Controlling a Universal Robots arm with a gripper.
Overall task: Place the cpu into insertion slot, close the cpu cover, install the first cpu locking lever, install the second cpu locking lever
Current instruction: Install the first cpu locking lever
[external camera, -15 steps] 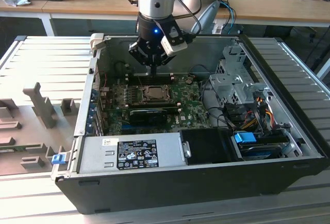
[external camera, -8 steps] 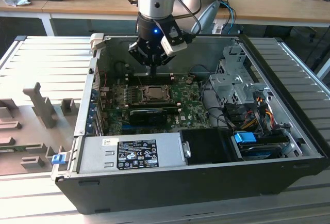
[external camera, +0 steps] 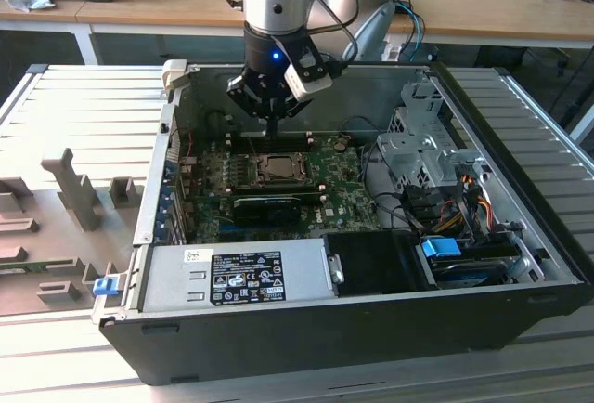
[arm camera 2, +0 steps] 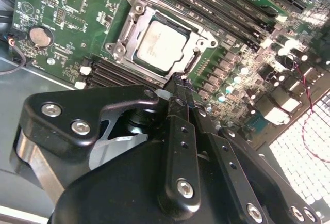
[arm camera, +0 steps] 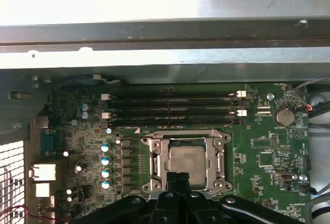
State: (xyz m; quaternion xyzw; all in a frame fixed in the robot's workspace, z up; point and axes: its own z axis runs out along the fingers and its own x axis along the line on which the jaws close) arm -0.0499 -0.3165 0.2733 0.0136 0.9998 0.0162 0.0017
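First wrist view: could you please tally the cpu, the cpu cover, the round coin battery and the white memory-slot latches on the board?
cpu: 1
cpu cover: 1
coin battery: 1
white slot latches: 4
Total: 7

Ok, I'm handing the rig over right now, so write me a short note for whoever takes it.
Pincer: fingers pressed together, holding nothing, tips well above the socket.
The cpu sits in the socket on the motherboard, silver top visible.
The cpu cover lies down around it as a frame.
Done: cpu placed, cover appears closed.
Left: locking levers; I can't tell their state from these views.
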